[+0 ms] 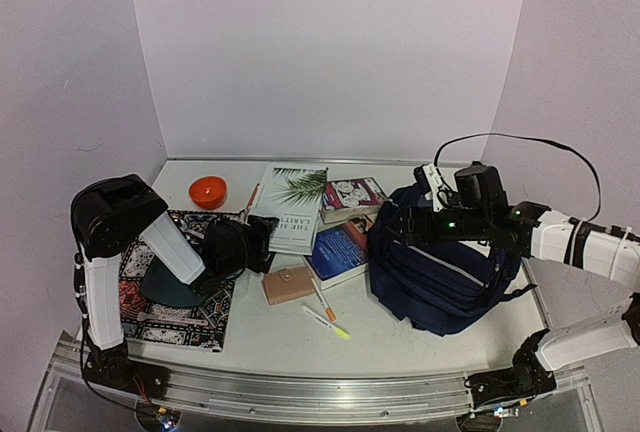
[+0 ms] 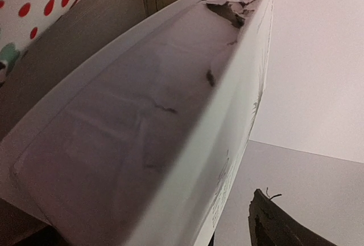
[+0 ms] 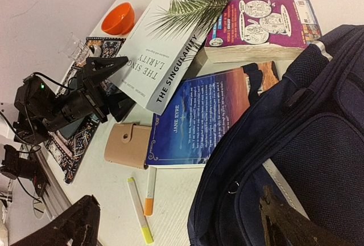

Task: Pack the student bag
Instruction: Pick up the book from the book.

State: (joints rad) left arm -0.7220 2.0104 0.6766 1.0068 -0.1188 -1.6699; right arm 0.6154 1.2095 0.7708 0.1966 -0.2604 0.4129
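The navy-blue student bag [image 1: 445, 272] lies on the right of the table, and fills the right of the right wrist view [image 3: 307, 143]. My right gripper [image 1: 392, 224] is open and empty above the bag's left edge, its fingertips [image 3: 74, 226] spread wide. My left gripper [image 1: 262, 237] is open at the near corner of the white book "The Singularity" [image 1: 295, 210]. The book's edge [image 2: 170, 115] lies between the jaws, and one finger [image 2: 273, 223] stands apart from it. The right wrist view shows that gripper [image 3: 128, 83] straddling the book's corner [image 3: 170, 46].
A blue "Jane Eyre" book [image 1: 338, 250] lies partly under the bag's edge, with a purple book [image 1: 352, 195] behind it. A tan wallet [image 1: 288, 283], an orange marker [image 1: 323, 302] and a yellow highlighter [image 1: 327, 323] lie in front. An orange bowl [image 1: 207, 191] and a patterned placemat [image 1: 150, 287] are at left.
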